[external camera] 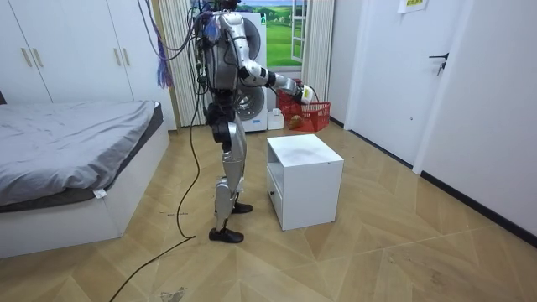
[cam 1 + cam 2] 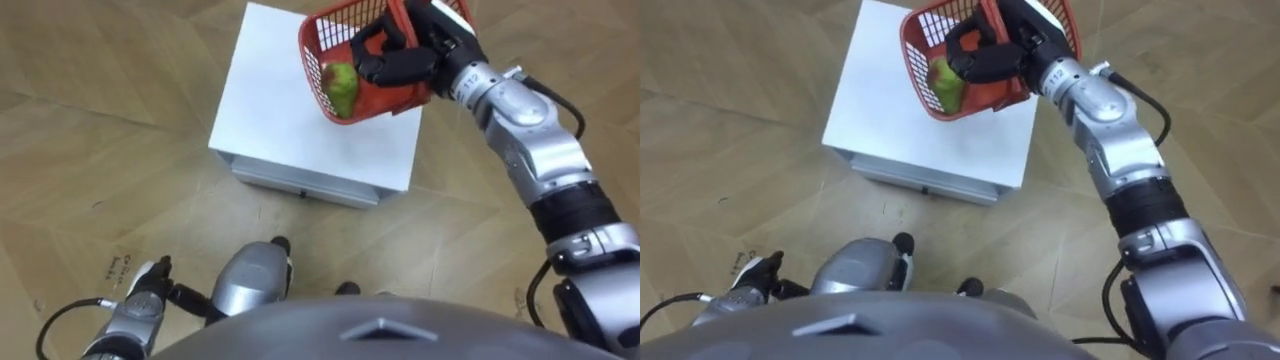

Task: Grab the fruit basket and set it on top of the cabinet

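- Left eye view: the basket (image 2: 395, 98) hangs in the air over the far right corner of the cabinet (image 2: 290, 120), tilted so its opening tips toward the robot's left.
- A green fruit (image 2: 342, 88) lies inside against the low side of the basket, close to the rim.
- The right hand (image 2: 400, 62) grasps the basket, its dark fingers curled over the top edge or a handle; I cannot tell which.
- In the room view the basket is clear of the cabinet top, with a plain gap beneath it, held out on the stretched right arm.
- The robot stands upright just beside the cabinet, on the side at the room view's left.
- The left hand (image 2: 148, 285) hangs low at the robot's left side, well apart from the basket; it is open.
- By my judgement the pick-up is all but done: the basket is grasped and lifted.
- What is left seems to be setting it down and letting go.
- Levelling it may also be needed, since the tilt could let the fruit roll out.
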